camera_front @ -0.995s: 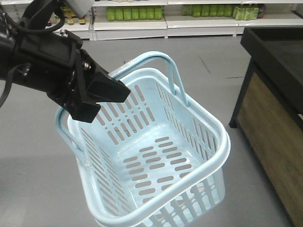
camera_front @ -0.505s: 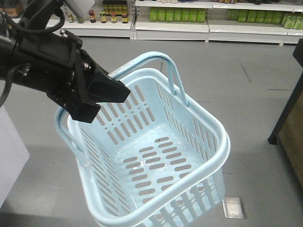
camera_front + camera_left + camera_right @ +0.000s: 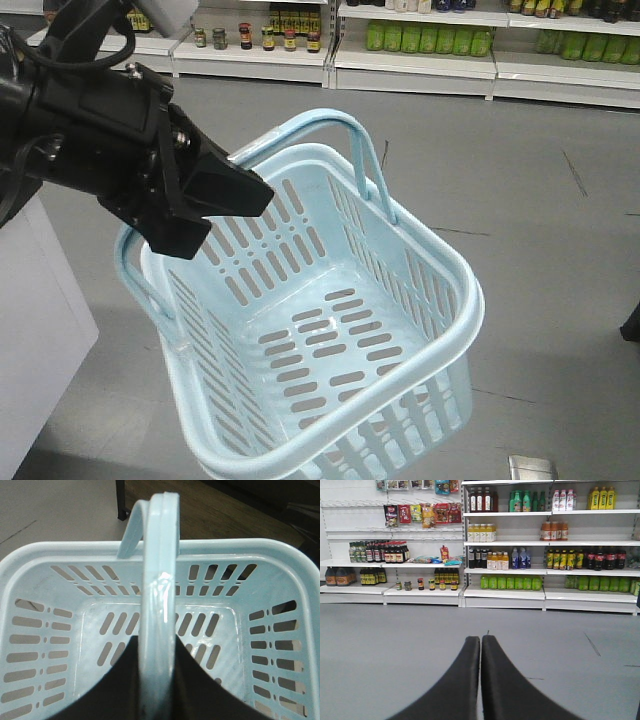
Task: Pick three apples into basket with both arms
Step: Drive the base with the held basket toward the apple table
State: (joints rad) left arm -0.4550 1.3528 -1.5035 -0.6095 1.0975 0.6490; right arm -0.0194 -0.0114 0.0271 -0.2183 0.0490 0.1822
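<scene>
Pale-blue basket (image 3: 440, 290) hangs empty over floor (image 3: 530, 190), left claw (image 3: 158, 645) clamped round its handle (image 3: 159, 580). Right claw (image 3: 480, 638) pinched shut, holding nothing, aimed at shelves (image 3: 500, 596) beyond basket. No apples in view; all three picks judged outstanding.

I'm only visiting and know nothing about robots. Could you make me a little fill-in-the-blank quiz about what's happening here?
The pale blue basket is completely ___ inside.
The left gripper is shut on the basket's ___.
The right gripper is shut and grips ___.
It faces store shelves stocked with jars and ___.
Missing words: empty; handle; nothing; bottles.
</scene>
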